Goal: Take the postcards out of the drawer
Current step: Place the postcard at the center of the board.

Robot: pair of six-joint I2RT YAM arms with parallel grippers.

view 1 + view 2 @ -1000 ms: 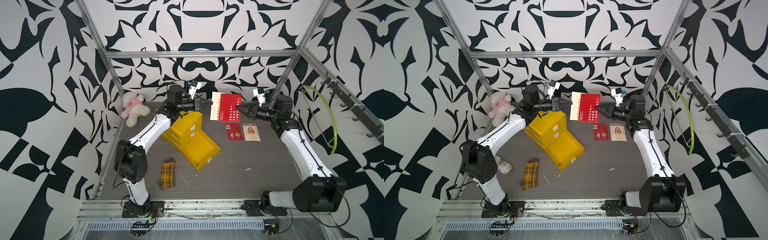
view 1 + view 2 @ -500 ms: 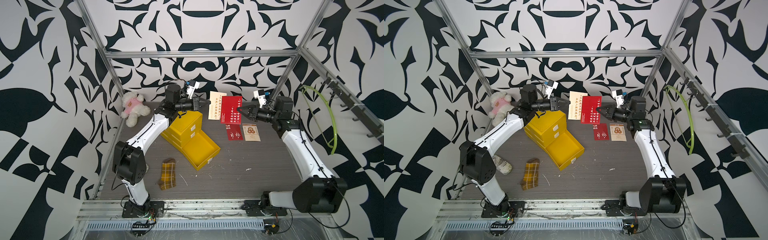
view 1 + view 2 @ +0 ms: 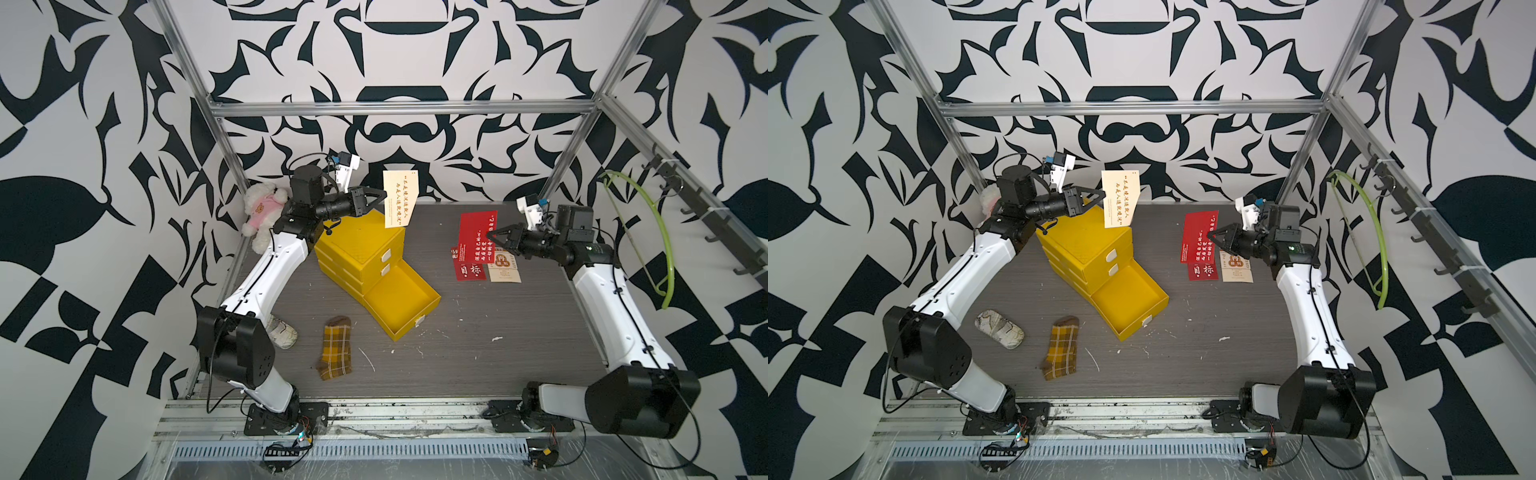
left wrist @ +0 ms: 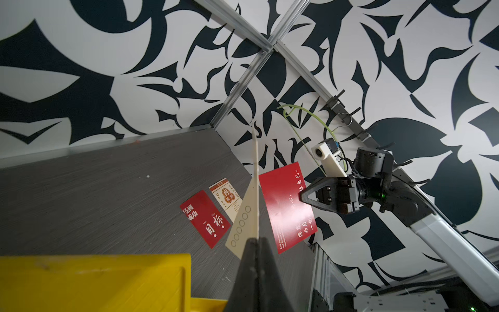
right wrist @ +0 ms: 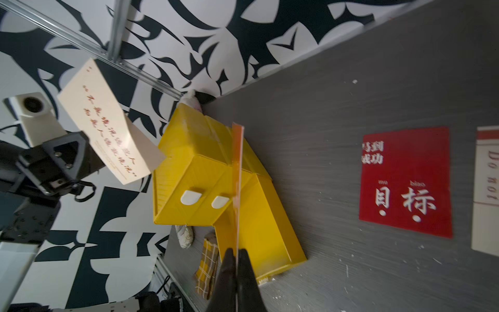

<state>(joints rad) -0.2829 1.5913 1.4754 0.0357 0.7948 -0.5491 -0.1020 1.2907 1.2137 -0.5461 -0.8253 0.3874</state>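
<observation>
Upper left of centre in a top view, we list the black left gripper (image 3: 382, 194) clamped on an upright cream paper postcard (image 3: 400, 199). Centre: yellow plastic drawer (image 3: 405, 330), pulled out. Right: black right gripper (image 3: 495, 237) pinching a red paper postcard (image 3: 473, 235). Just below it, a second red postcard (image 3: 469, 272) and a cream emblem postcard (image 3: 505, 271) lie flat.

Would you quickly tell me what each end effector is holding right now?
Left end effector: closed on the cream postcard.
Right end effector: closed on the large red postcard.

Left gripper (image 3: 384, 194), right gripper (image 3: 494, 238) clamped, pointing inward (right probably lower).
</observation>
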